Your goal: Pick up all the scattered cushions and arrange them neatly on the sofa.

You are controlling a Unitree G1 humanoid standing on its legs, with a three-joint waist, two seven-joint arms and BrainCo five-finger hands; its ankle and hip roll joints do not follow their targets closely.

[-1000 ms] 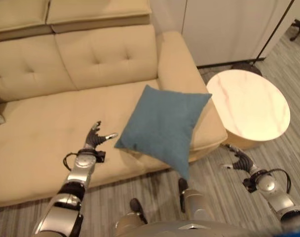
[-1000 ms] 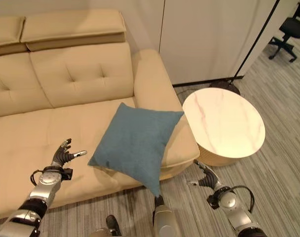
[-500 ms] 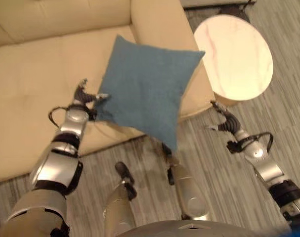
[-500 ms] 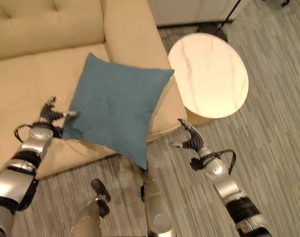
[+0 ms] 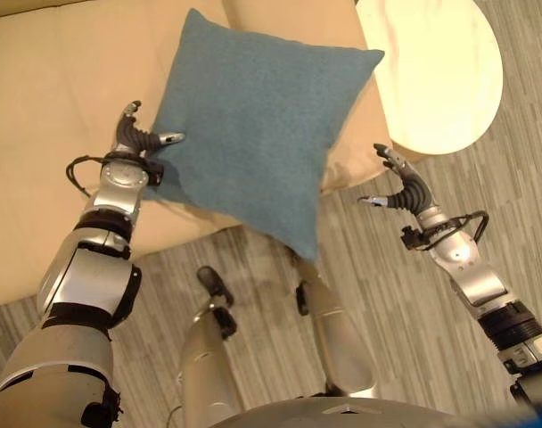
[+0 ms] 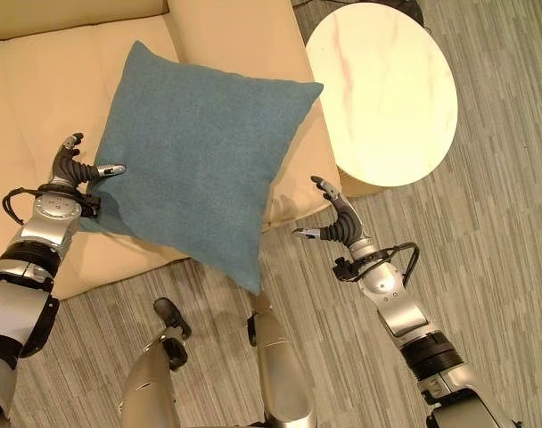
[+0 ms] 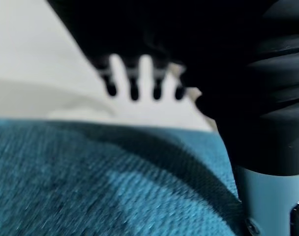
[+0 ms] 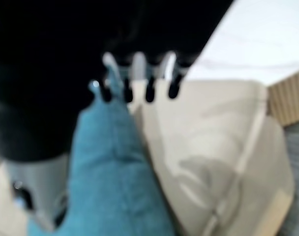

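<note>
Item: blue cushion (image 5: pixel 253 134), lying on the front edge of our beige sofa (image 5: pixel 39 107), one corner hanging over the floor. Our left hand (image 5: pixel 133 147) sits at its left edge, fingers relaxed and spread; our right hand (image 5: pixel 405 187) hangs near the round side surface (image 5: pixel 440 62), fingers loosely apart.

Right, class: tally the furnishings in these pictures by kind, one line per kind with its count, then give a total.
Blue cushion: 1
Beige sofa: 1
Round side table: 1
Total: 3
</note>
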